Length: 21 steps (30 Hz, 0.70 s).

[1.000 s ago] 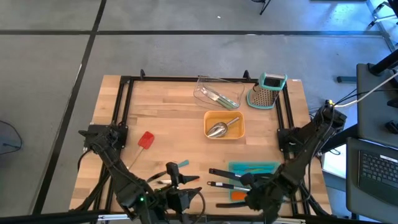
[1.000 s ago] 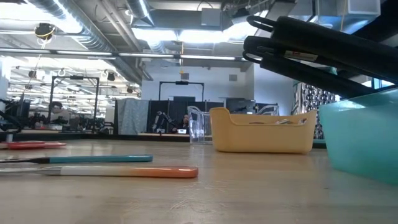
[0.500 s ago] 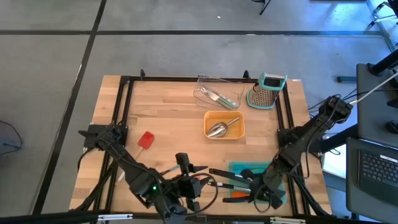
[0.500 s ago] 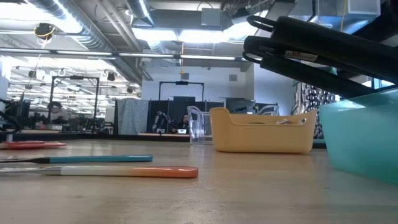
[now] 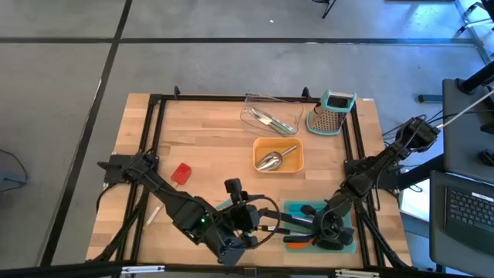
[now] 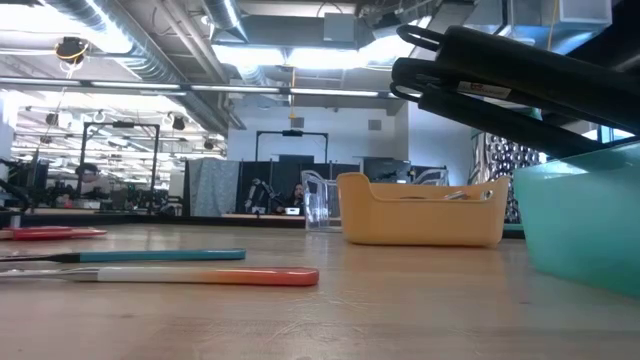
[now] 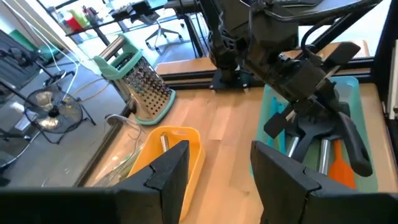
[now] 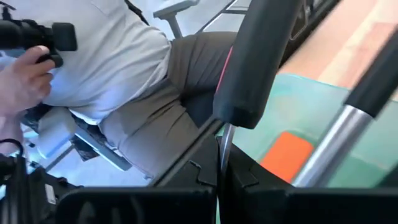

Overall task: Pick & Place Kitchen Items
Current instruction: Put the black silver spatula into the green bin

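Now, placing — right gripper (image 5: 328, 229), jaws pressed together, at the teal tray (image 5: 346, 208).
Left gripper (image 5: 245, 218) jaws spread, empty — a utensil (image 6: 205, 276) is to be grasped next.

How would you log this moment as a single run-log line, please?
left gripper: open, empty, high over table | right gripper: shut over teal tray | black spatulas: lying in teal tray

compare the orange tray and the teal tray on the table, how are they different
The orange tray sits mid-table and holds a steel scoop; the teal tray sits near the front edge and holds several black-handled utensils plus an orange tool. The right gripper, shut, is over the teal tray; no gripper is at the orange one. The teal tray looks longer. Both are open-topped trays resting flat on the wood.
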{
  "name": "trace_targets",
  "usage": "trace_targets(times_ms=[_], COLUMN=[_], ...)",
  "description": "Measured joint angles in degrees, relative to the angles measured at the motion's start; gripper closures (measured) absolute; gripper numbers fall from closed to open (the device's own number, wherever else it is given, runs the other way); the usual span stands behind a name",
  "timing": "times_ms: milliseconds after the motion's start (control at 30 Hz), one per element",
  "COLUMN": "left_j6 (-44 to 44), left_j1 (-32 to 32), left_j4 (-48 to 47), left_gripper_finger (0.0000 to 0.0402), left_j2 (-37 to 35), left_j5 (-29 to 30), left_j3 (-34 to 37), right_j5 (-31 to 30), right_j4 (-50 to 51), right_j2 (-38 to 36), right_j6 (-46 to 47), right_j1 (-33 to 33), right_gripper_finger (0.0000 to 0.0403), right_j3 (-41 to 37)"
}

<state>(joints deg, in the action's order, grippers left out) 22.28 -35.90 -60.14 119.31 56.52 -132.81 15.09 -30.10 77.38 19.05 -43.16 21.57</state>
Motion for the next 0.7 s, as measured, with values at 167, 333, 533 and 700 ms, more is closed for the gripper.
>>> trace_targets(times_ms=[167, 333, 533, 700], left_j6=[1.02, 1.59, 2.05, 2.21], left_j1=[0.15, 0.13, 0.15, 0.15], left_j4=[0.0, 0.01, 0.02, 0.02], left_gripper_finger=[0.0239, 0.0243, 0.0241, 0.0244], left_j2=[0.0, 0.02, 0.02, 0.02], left_j5=[-0.51, -0.54, -0.54, -0.54], left_j3=[0.0, 0.0, 0.0, 0.0], right_j5=[-0.37, 1.59, 3.65, 3.63], right_j4=[-1.75, -6.16, -10.9, -14.34], right_j2=[1.31, 5.69, 9.31, 10.85], right_j6=[-1.74, -1.64, 1.1, 2.96], right_j1=[-0.66, -0.68, -0.68, -0.9], right_gripper_finger=[0.0403, 0.0403, 0.0403, 0.0403], right_j3=[-0.66, -0.66, -0.62, -0.62])
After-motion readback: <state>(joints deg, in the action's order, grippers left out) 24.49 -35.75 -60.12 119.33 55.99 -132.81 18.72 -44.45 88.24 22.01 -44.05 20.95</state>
